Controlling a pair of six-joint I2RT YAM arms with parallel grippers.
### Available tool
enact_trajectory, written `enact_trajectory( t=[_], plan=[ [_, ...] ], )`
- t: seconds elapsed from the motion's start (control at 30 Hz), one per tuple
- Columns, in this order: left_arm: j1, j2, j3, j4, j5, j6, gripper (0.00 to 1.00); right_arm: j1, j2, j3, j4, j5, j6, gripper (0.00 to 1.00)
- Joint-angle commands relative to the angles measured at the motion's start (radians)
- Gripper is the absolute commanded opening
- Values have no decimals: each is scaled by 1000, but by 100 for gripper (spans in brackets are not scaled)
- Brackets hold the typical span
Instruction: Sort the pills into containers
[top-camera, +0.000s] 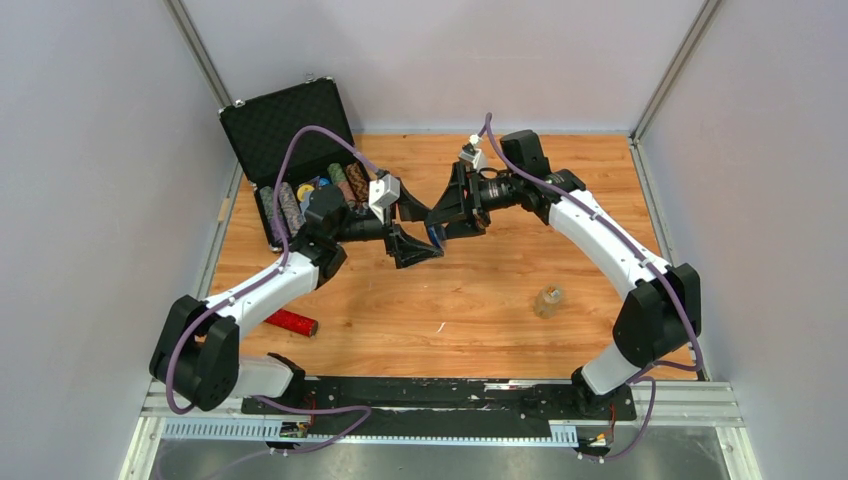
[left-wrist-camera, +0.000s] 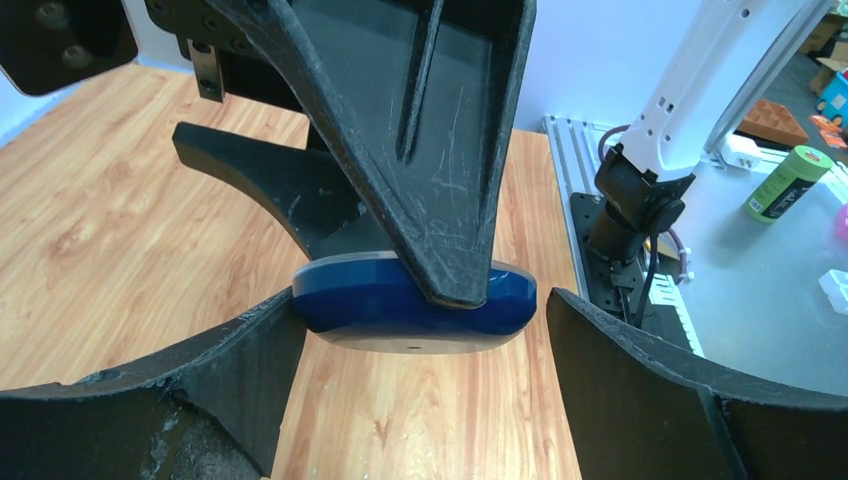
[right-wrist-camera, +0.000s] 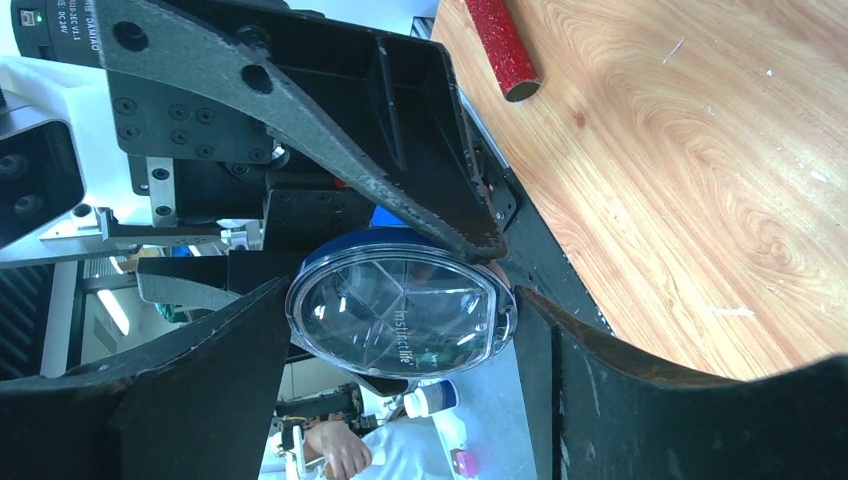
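Observation:
The round container dish (top-camera: 437, 237) is held in the air above the middle of the table, between both grippers. In the left wrist view it shows as a dark blue shallow dish (left-wrist-camera: 350, 305) seen edge-on. In the right wrist view its clear lid (right-wrist-camera: 400, 310) shows dividers beneath. My right gripper (right-wrist-camera: 402, 295) is shut on it, with both fingers against its rim. My left gripper (left-wrist-camera: 420, 330) is open around it: the left finger (left-wrist-camera: 250, 370) touches its edge and the right finger (left-wrist-camera: 620, 370) stands a small gap off. I see no loose pills.
An open black poker-chip case (top-camera: 300, 130) with chip rows stands at the back left. A red glittery tube (top-camera: 291, 321) lies near the left arm and also shows in the right wrist view (right-wrist-camera: 505, 50). A small clear yellowish object (top-camera: 548, 300) sits on the table front right.

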Motion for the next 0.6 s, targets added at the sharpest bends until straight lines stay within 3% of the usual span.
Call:
enact_trajectory(
  t=[0.0, 0.23, 0.4, 0.47, 0.57],
  plan=[
    [-7, -14, 31, -33, -9, 40, 94, 2, 5, 48, 32, -18, -14, 51],
    [-7, -14, 25, -14, -77, 31, 74, 6, 2, 44, 32, -5, -16, 49],
    [-7, -11, 13, 44, -43, -4, 76, 6, 1, 27, 33, -14, -24, 47],
    [-7, -10, 12, 59, -21, -13, 86, 6, 0, 28, 33, -19, -24, 47],
    [-7, -16, 12, 51, -16, -3, 91, 6, 0, 28, 30, -22, -23, 47]
  ],
)
